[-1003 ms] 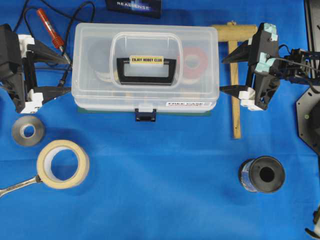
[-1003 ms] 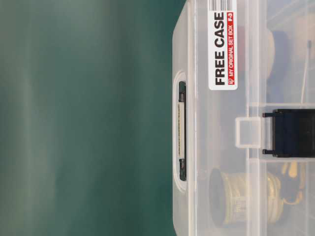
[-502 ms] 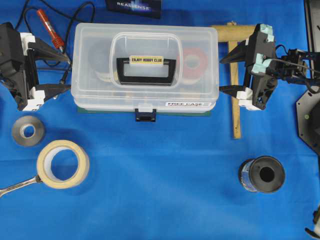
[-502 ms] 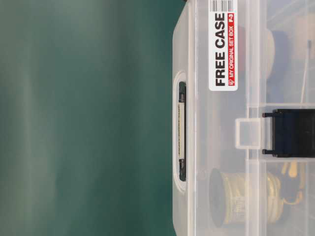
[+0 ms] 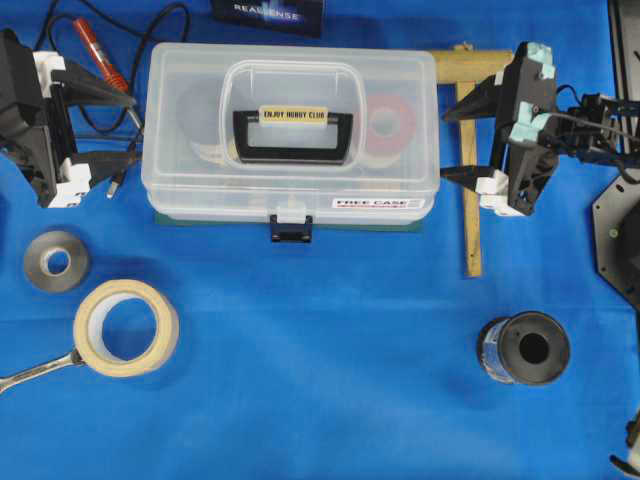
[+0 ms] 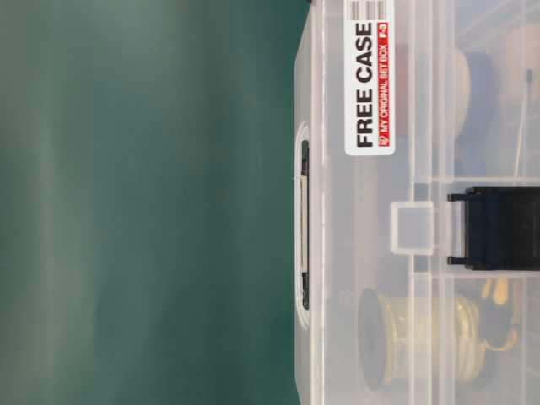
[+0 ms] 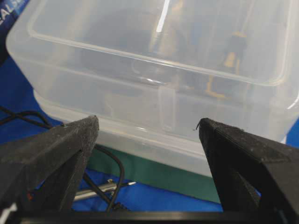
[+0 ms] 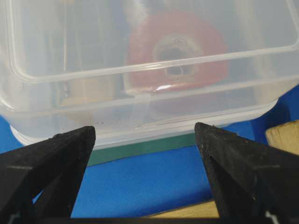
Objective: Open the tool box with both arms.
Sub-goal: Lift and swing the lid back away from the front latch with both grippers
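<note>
Left gripper [image 5: 122,130] and right gripper [image 5: 452,143] gaping empty, flanking tool box [image 5: 290,130]; front latch [image 5: 291,230] hanging unclipped, lid starting to rise.

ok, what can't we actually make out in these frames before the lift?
- Latch: overhead shows only its top; the table-level view shows it unclipped.
- Box contents: blurred by the cloudy lid in every view.
- Table-level view: cropped to the box front; neither pincer shows.
- Left pincer, right pincer: open, but contact with the box ends can't be judged.
</note>
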Tool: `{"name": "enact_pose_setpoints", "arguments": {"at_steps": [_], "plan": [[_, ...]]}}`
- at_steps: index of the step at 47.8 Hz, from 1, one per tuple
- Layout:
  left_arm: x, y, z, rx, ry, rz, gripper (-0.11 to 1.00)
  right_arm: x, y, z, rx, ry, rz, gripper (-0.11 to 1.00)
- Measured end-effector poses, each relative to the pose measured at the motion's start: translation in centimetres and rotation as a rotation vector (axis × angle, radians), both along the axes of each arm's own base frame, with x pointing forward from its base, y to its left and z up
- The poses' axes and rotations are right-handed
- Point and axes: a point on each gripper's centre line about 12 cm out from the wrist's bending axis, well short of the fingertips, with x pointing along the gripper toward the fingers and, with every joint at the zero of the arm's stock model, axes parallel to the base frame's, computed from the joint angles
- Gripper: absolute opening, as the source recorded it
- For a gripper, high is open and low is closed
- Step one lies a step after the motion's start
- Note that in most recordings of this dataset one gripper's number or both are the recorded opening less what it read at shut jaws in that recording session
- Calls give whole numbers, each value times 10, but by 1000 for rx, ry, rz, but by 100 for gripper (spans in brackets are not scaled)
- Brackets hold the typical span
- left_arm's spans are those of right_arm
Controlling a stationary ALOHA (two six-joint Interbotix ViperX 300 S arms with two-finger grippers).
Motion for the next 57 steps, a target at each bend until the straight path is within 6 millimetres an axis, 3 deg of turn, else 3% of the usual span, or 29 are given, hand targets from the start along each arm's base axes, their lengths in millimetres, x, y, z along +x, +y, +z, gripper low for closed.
{"name": "enact_pose_setpoints", "arguments": {"at_steps": [34, 57], "plan": [[-3, 9, 28, 50, -145, 41, 90, -12, -19, 34, -61, -111, -71, 86], [-7, 29, 43, 89, -230, 133, 90, -18, -40, 50, -100, -187, -153, 86]]}}
